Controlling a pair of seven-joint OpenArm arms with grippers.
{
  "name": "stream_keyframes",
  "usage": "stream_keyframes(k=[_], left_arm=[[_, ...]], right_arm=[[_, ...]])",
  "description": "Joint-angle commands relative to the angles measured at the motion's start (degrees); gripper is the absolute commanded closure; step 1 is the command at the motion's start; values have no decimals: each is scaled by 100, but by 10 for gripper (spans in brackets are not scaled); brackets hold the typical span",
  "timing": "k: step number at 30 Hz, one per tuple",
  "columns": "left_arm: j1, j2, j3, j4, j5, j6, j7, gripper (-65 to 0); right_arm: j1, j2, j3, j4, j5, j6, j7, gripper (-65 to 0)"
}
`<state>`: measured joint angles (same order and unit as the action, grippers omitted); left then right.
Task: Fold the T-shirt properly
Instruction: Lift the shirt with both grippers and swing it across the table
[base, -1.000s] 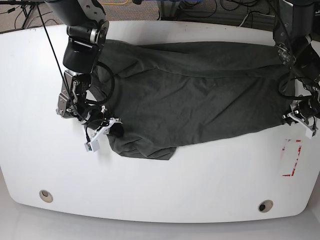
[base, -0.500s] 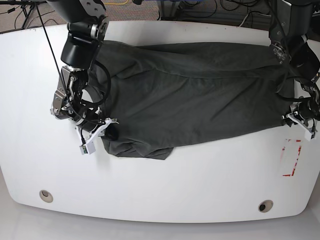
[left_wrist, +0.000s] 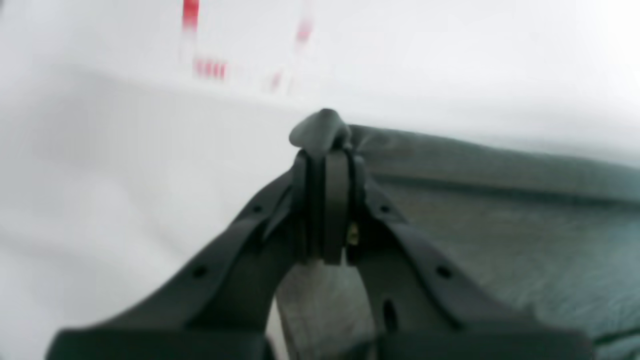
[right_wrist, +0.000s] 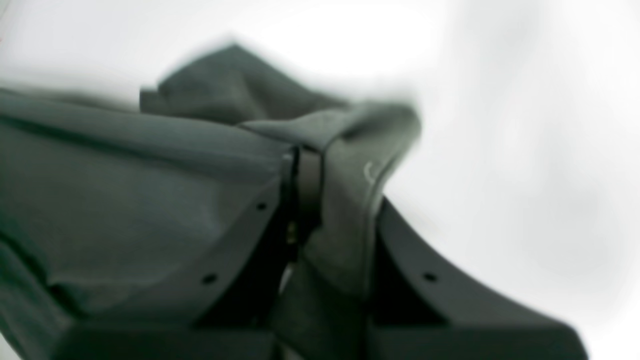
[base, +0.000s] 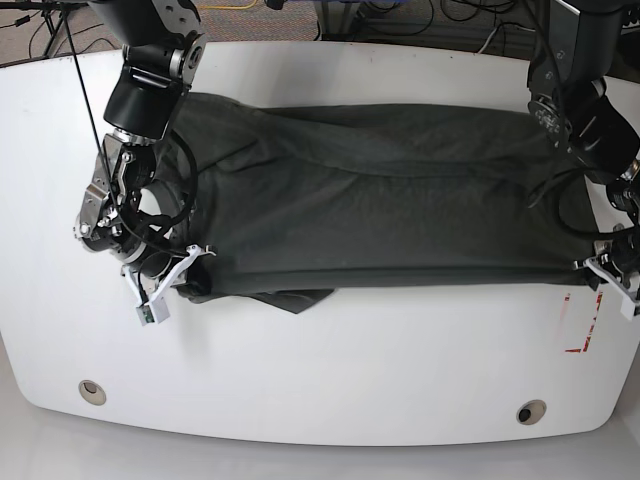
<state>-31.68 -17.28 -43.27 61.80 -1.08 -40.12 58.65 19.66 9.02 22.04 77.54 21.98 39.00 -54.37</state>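
The dark grey T-shirt (base: 380, 200) is stretched between my grippers, its front edge held up off the white table (base: 320, 350), with a small folded flap at its front left. My right gripper (base: 188, 270), on the left of the base view, is shut on the shirt's front-left corner. In the right wrist view the right gripper (right_wrist: 305, 165) has bunched T-shirt fabric (right_wrist: 125, 175) pinched between its black fingers. My left gripper (base: 598, 263), at the table's right edge, is shut on the front-right corner. The left wrist view shows the left gripper (left_wrist: 325, 150) clamped on a nub of the T-shirt (left_wrist: 500, 200).
A red-marked strip (base: 582, 315) lies on the table just in front of the left gripper, blurred in the left wrist view as the red marks (left_wrist: 210, 67). Two round grommets (base: 92, 391) (base: 531, 411) sit near the front edge. Cables lie behind the table.
Both grippers have moved outward and toward the front edge with the shirt's corners in them. The shirt has been pulled wider and tauter, and its front-left bulge has flattened.
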Motion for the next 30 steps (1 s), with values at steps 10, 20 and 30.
stream_keyframes(k=[10,20,30], left_arm=[[-1038,62,586,1692,-63,12,689,-4],[-2709,62,902,2343,-54,12,1102,-4],[-4203,-202,1430,2123,-46,12,1515,-6]], right_arm=[[1379,632,-99,215,84,51,-71,0],[3427,1301,-1083,-136,119,51,-211,0],[5142,1547,-1224,-813,128,100,-449,0]])
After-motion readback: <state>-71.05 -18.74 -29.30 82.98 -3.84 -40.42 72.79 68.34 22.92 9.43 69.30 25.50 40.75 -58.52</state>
